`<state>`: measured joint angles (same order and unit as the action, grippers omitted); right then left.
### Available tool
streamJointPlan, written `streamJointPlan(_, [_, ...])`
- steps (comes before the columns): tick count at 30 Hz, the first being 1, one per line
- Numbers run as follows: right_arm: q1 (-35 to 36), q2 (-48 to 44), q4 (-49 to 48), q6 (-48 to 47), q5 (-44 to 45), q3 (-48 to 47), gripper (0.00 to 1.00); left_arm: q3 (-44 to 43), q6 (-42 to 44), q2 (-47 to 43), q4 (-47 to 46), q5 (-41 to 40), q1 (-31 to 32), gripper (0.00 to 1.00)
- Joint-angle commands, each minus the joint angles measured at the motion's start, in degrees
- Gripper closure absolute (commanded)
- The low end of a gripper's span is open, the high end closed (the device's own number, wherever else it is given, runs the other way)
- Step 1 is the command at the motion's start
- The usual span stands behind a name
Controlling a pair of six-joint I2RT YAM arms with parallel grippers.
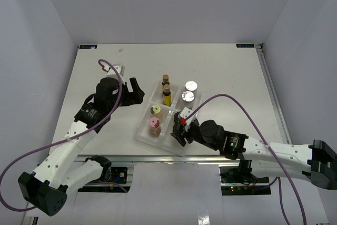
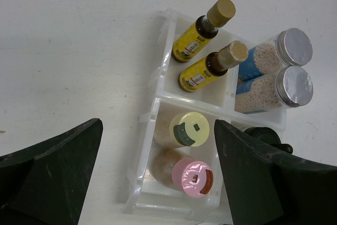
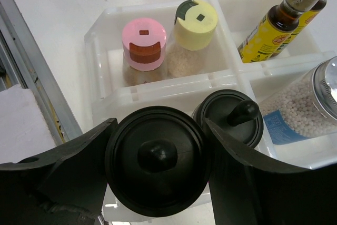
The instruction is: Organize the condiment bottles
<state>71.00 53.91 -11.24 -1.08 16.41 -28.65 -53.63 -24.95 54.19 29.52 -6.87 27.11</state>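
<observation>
A clear divided tray [image 1: 144, 130] holds the condiment bottles. Two amber yellow-labelled bottles [image 1: 166, 89] stand in its far-left compartment, two silver-lidded jars [image 1: 189, 91] in the far-right one. The yellow-capped [image 1: 156, 110] and pink-capped [image 1: 154, 124] bottles stand near left. My right gripper [image 3: 158, 164] is shut on a black-capped jar [image 3: 158, 151] at the tray's near-right compartment, beside a second black-capped jar [image 3: 231, 117]. My left gripper [image 2: 158, 148] is open and empty, above and left of the tray, looking down on the yellow cap [image 2: 190, 129] and pink cap [image 2: 194, 177].
A purple cable with a white plug [image 1: 118, 68] runs along the left arm to its wrist. An aluminium rail [image 1: 158, 159] runs along the near edge, another [image 1: 271, 88] along the right edge. White walls enclose the table.
</observation>
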Motion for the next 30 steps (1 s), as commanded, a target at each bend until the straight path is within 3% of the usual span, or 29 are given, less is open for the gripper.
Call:
streamJointPlan(1, [0.4, 0.5, -9.0, -0.1, 1.9, 0.6, 0.92, 0.7, -0.1, -1.9, -0.6, -0.4, -0.3, 0.02])
streamJointPlan(12, [0.4, 3.4, -14.4, 0.6, 4.0, 3.5, 0.87, 2.0, 0.3, -2.3, -0.9, -1.0, -0.3, 0.02])
streamJointPlan(19, [0.4, 5.3, -17.9, 0.6, 6.4, 5.2, 0.77, 2.4, 0.6, -2.8, -0.8, -1.3, -0.3, 0.02])
streamJointPlan(22, [0.4, 5.8, -18.5, 1.4, 6.9, 5.5, 0.64, 2.5, 0.7, -2.8, -0.8, -1.4, -0.3, 0.02])
streamJointPlan(30, [0.4, 7.6, -20.0, 2.5, 8.2, 6.1, 0.56, 2.5, 0.8, -3.4, -0.6, -1.2, -0.3, 0.02])
